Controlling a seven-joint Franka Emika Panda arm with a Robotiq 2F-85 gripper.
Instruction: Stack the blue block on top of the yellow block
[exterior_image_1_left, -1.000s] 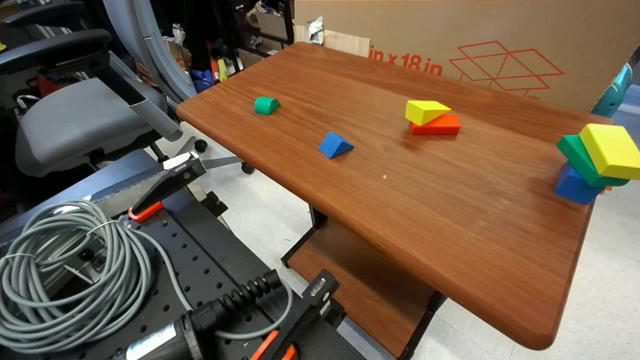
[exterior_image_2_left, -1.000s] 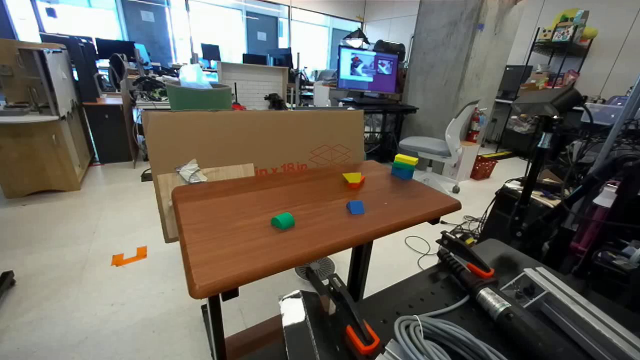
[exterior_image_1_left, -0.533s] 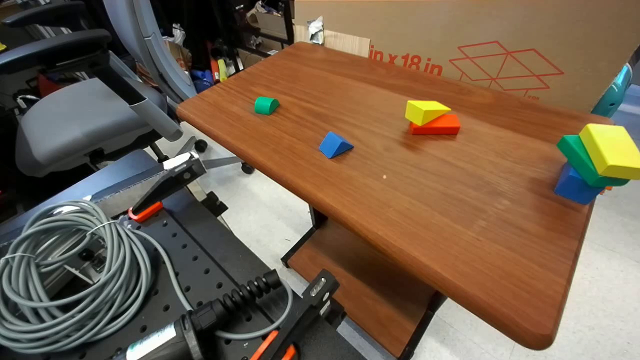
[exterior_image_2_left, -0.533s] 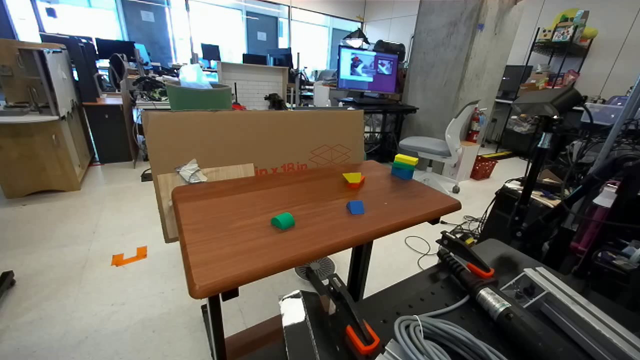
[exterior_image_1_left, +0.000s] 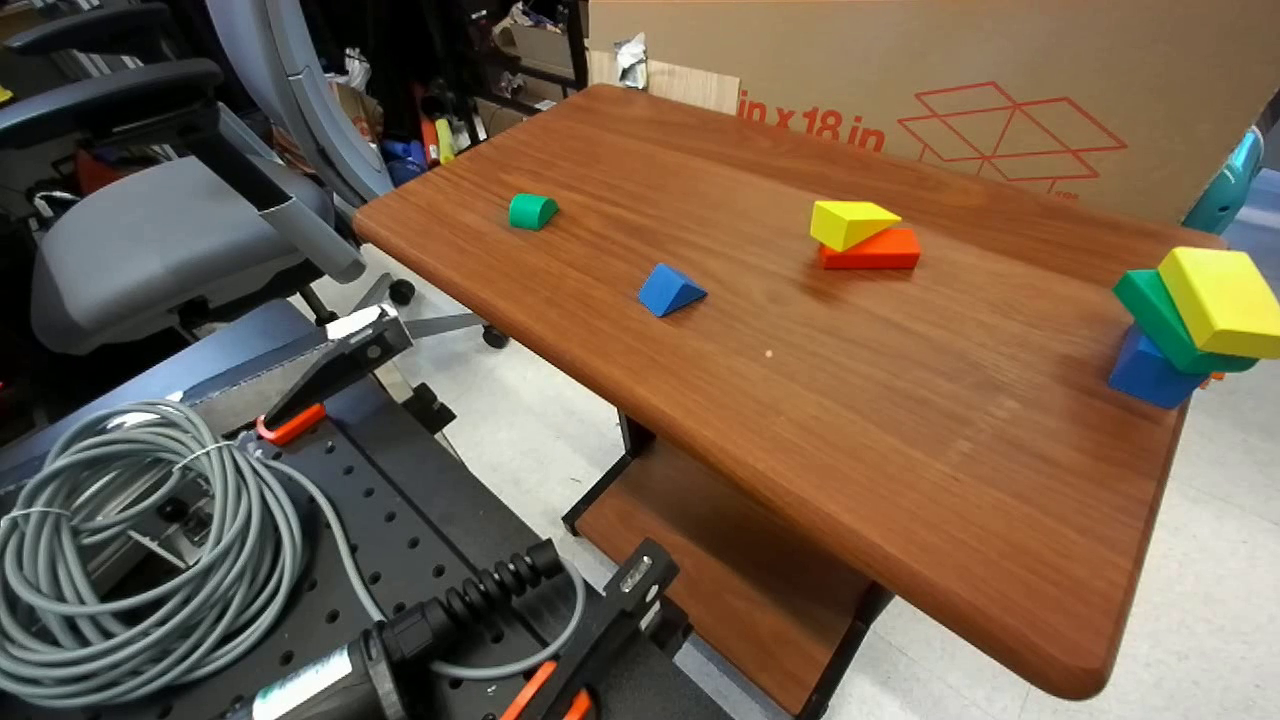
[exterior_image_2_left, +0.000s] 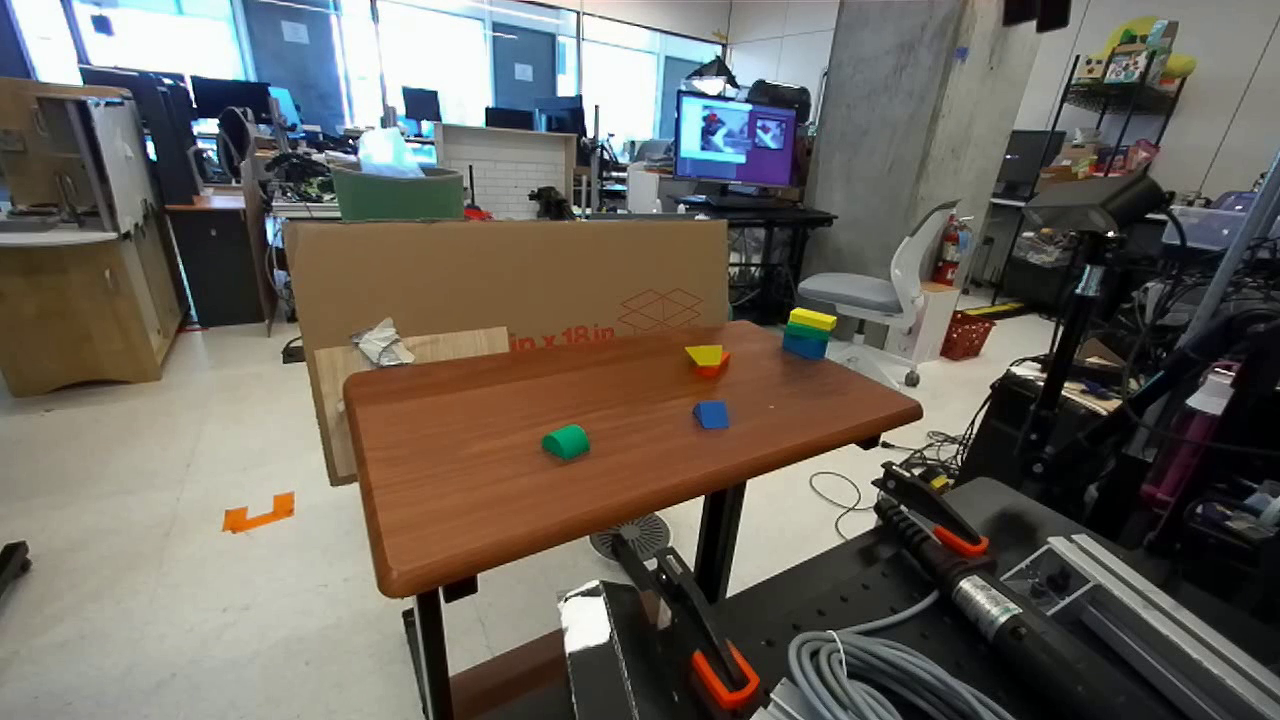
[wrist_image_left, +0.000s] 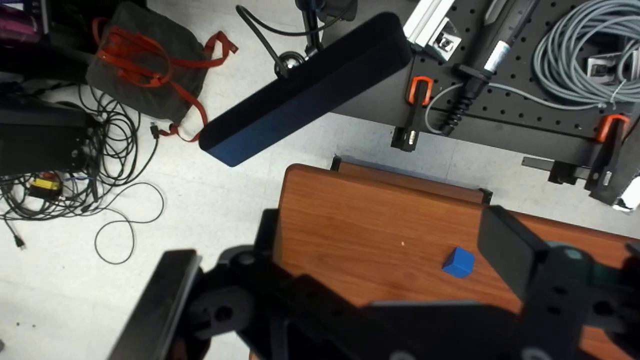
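Observation:
The small blue block (exterior_image_1_left: 670, 290) lies on the brown table; it also shows in an exterior view (exterior_image_2_left: 711, 415) and the wrist view (wrist_image_left: 458, 262). A yellow wedge block (exterior_image_1_left: 845, 224) rests on a red block (exterior_image_1_left: 885, 250) farther back; both show in both exterior views. Another yellow block (exterior_image_1_left: 1220, 300) tops a stack of a green block (exterior_image_1_left: 1160, 310) and a larger blue block (exterior_image_1_left: 1155, 372). No yellow block shows in the wrist view. My gripper (wrist_image_left: 342, 262) is open and empty, high above the table. Its dark tips (exterior_image_2_left: 1036, 12) show at the top edge of an exterior view.
A green half-round block (exterior_image_1_left: 532, 211) lies near one end of the table (exterior_image_1_left: 950, 430). A cardboard sheet (exterior_image_2_left: 500, 270) stands along the table's back edge. A black perforated bench (exterior_image_1_left: 400, 520) with clamps and coiled grey cable stands across a gap from the table.
Dark gripper tips have come into view at the top edge of an exterior view. The blocks have not moved.

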